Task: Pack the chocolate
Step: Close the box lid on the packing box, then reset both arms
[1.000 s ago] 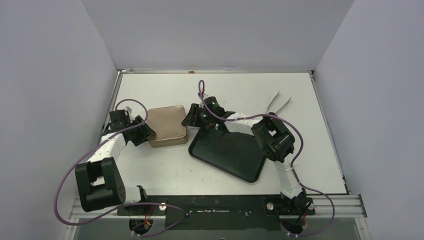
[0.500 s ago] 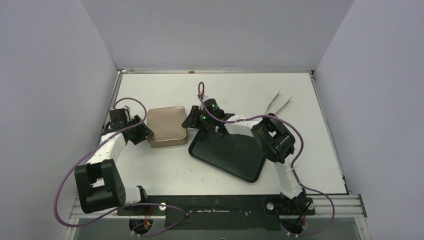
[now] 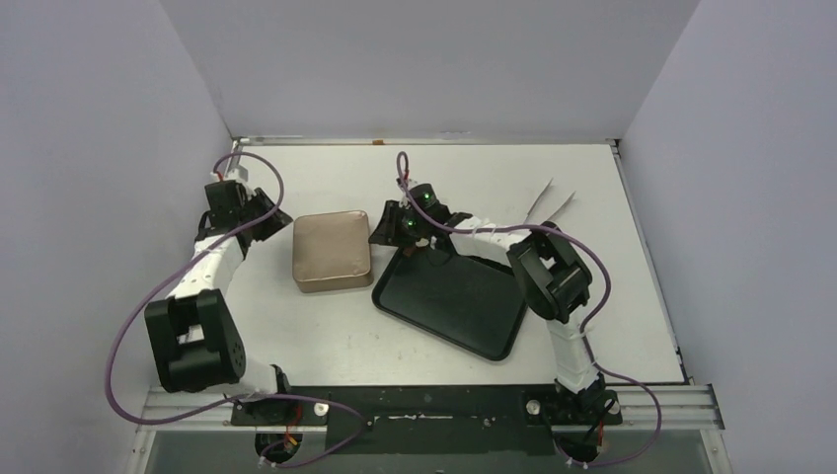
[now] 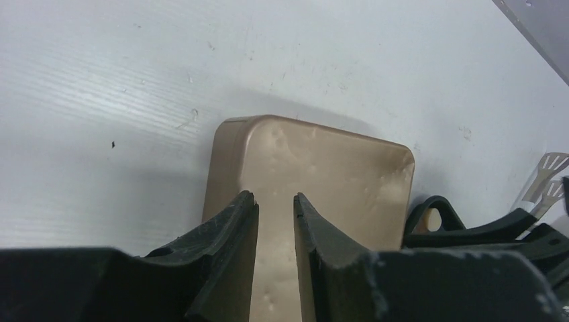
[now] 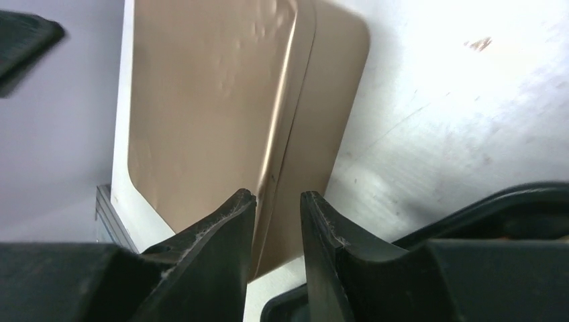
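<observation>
Chocolate pieces show at the black tray's far left corner. The square gold-brown tin (image 3: 331, 252) sits closed on the table left of centre, its lid on. It also shows in the left wrist view (image 4: 322, 168) and the right wrist view (image 5: 208, 100). My left gripper (image 3: 272, 214) is up and left of the tin, clear of it, its fingers (image 4: 231, 228) a narrow gap apart and empty. My right gripper (image 3: 379, 229) hovers by the tin's right edge, its fingers (image 5: 221, 228) slightly apart with nothing between them.
A black tray (image 3: 494, 321) lies right of the tin, under the right arm, and its rim shows in the right wrist view (image 5: 470, 208). Metal tongs (image 3: 551, 203) lie at the far right. White walls close in the left, back and right sides.
My left gripper has drawn back from the tin's left side toward the far left corner. The right gripper has shifted slightly away from me. The tin stays closed.
</observation>
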